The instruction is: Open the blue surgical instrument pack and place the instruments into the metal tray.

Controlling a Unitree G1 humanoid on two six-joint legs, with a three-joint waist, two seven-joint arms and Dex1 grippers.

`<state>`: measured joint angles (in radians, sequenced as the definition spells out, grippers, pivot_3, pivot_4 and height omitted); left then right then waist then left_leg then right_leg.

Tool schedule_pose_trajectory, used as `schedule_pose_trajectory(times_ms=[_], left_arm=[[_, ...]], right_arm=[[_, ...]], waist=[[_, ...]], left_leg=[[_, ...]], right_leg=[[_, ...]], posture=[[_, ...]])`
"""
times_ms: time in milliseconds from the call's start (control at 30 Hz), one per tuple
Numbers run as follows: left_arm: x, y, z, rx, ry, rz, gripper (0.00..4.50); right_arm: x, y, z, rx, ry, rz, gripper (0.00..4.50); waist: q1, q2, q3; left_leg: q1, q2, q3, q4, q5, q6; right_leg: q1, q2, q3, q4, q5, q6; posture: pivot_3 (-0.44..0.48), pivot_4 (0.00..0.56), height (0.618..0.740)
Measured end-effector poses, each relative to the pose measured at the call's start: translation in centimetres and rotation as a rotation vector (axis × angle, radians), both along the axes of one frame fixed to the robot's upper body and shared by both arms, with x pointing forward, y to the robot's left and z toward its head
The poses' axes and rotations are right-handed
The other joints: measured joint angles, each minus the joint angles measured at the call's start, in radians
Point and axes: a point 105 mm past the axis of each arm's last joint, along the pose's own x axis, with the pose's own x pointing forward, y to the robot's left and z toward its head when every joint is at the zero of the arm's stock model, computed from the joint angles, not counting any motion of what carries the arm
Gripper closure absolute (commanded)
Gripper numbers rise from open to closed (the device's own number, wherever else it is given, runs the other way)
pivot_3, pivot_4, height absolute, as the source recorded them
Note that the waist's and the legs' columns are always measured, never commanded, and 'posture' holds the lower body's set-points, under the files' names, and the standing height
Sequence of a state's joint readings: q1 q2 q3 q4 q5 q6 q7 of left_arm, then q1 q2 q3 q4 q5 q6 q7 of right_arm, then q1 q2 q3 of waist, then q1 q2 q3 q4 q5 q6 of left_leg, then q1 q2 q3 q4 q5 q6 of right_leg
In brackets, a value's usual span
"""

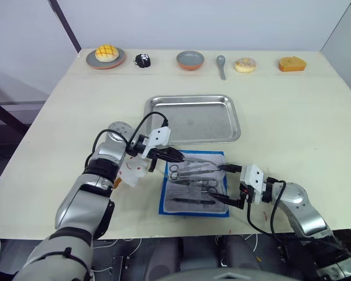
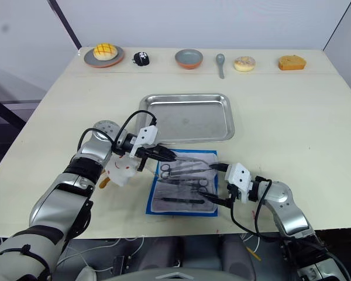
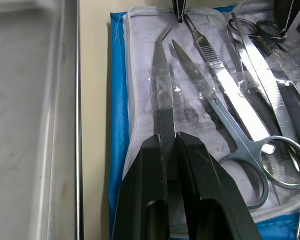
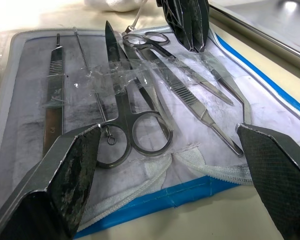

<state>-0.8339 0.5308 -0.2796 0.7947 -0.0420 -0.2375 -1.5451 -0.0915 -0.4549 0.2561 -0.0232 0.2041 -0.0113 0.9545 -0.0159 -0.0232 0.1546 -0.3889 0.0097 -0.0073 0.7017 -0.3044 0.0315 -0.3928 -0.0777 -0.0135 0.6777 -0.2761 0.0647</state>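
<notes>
Left eye view: table (image 1: 316, 117), cream, with tray (image 1: 192, 119) near mid-table, long axis running left to right, nothing in it. Just nearer than tray, pack (image 1: 194, 183) lying open and flat, blue border around pale lining, long axis running away from robot toward tray. On lining, instruments (image 1: 192, 174) strapped under clear bands, mostly lying crosswise to pack; ring handles of one scissors toward left side, of the other toward right side, one dark tool nearest front edge. White plush toy (image 1: 130, 171) just left of pack, under left arm. Along far edge: plate with yellow bun (image 1: 106, 56), small black item (image 1: 143, 60), bowl (image 1: 190, 60), spoon (image 1: 221, 64), donut (image 1: 245, 65), orange cake (image 1: 292, 63).

Left gripper (image 1: 174, 156) over pack's far-left corner; in left wrist view, fingers (image 3: 140, 200) pinched on one thin angled tool (image 3: 162, 85), its bent tip pointing away from them, parallel to pack's blue edge, with tray rim beside.

Right gripper (image 1: 231, 185) at pack's right edge, fingers (image 4: 65, 180) spread wide, gripping nothing, straddling pack's side with instruments between and beyond them.
</notes>
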Motion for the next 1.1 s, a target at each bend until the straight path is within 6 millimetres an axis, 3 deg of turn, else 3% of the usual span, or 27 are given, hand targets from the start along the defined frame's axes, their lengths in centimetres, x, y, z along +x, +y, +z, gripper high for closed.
schedule_pose_trajectory(times_ms=[167,1100], left_arm=[[-0.1,0.0,0.4,0.023,-0.021,-0.012,4.47],[-0.7,1.7,2.6,0.152,0.069,0.091,4.47]], right_arm=[[0.1,0.1,-0.1,-0.005,0.034,-0.005,0.0],[0.3,0.3,0.0,-0.021,0.069,-0.007,0.0]], waist=[[0.0,0.0,0.0],[0.0,0.0,0.0]], left_leg=[[0.007,0.0,0.0,-0.002,-0.001,0.001],[0.008,0.0,-0.001,-0.003,-0.001,0.001]], right_leg=[[0.006,0.0,0.001,-0.002,0.0,0.0],[0.006,0.002,0.003,-0.001,0.0,0.0]], posture=[[0.0,0.15,0.732],[0.0,0.15,0.732]])
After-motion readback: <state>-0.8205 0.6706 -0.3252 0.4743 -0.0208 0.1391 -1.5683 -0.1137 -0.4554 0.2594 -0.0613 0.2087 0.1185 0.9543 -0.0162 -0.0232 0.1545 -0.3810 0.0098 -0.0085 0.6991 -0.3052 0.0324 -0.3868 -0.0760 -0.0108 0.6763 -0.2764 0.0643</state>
